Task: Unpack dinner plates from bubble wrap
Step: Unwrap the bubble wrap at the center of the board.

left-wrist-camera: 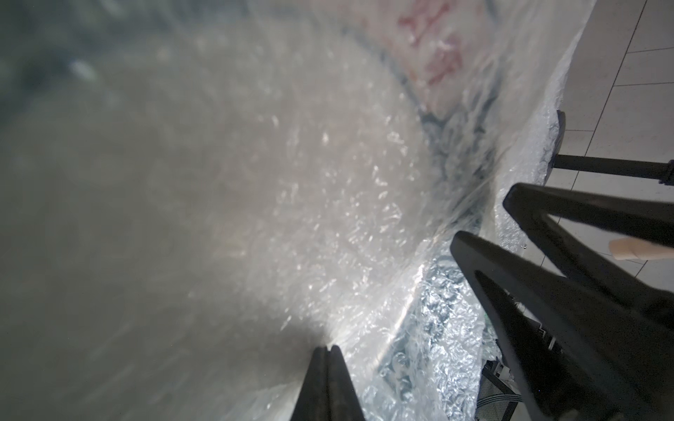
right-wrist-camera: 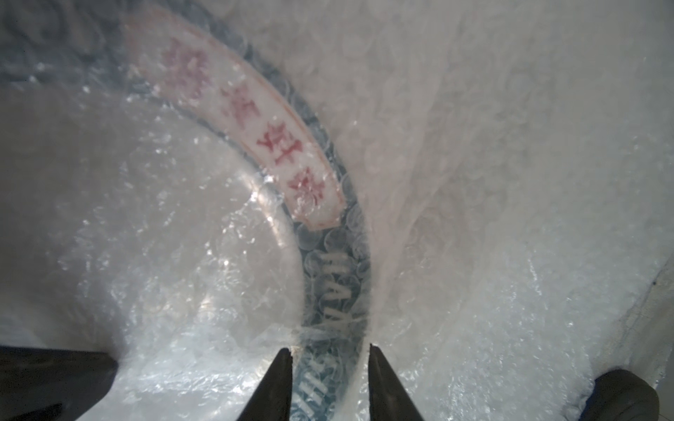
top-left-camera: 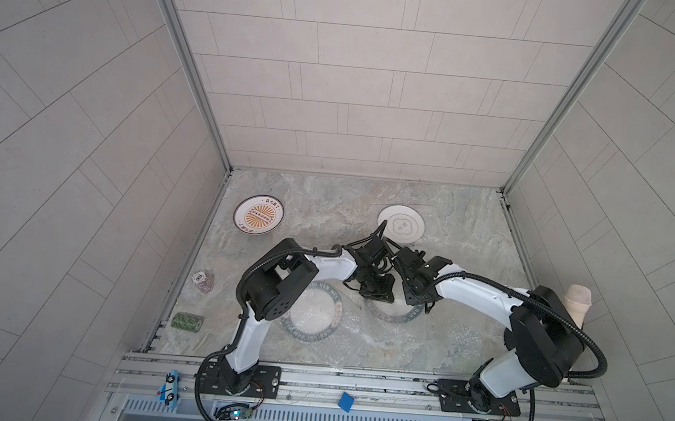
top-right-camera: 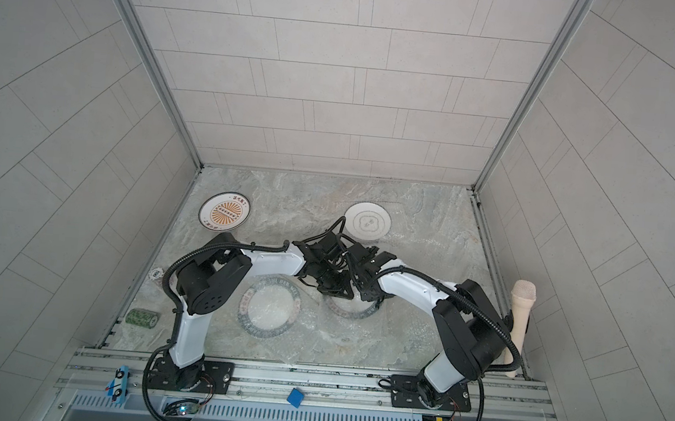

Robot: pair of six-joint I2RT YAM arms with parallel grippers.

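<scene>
**Two grippers on one wrapped plate, film pinched on its left side**

Far out to the left of the wrapped plate (top-left-camera: pixel 391 318), nearer the robot, the green roll (top-left-camera: pixel 187 322) lies on its side at the table (top-left-camera: pixel 328 202) edge. Left of the wrapped plate and further back, the sunburst plate (top-left-camera: pixel 259 215) sits bare and flat. Just beside the wrapped plate on its left is the second green-rimmed plate (top-left-camera: pixel 314 313), lying under dimpled film and partly hidden by the left arm.

Now the centre. The left gripper (left-wrist-camera: pixel 327 349) is over the wrapped plate's left side. Its jaws are pressed together with a pinch of bubble wrap (right-wrist-camera: pixel 510 255) caught between the tips. The film fans out taut from there across the plate's white middle.

The wrapped plate lies under both grippers, covered all over. Its sheet spreads out to the right and toward the robot.

The right gripper (right-wrist-camera: pixel 330 351) is over the plate's right side, jaws standing apart. The dark green lettered rim runs through the gap under the film, one tip on each side of it. A ridge of wrap rises from the outer tip. Whether those jaws are squeezing anything, I cannot tell.

Straight behind the wrapped plate, the grey-ringed plate (top-left-camera: pixel 402 224) lies bare. Far to its right, the pinkish cup (top-left-camera: pixel 578 303) stands against the side wall.
</scene>
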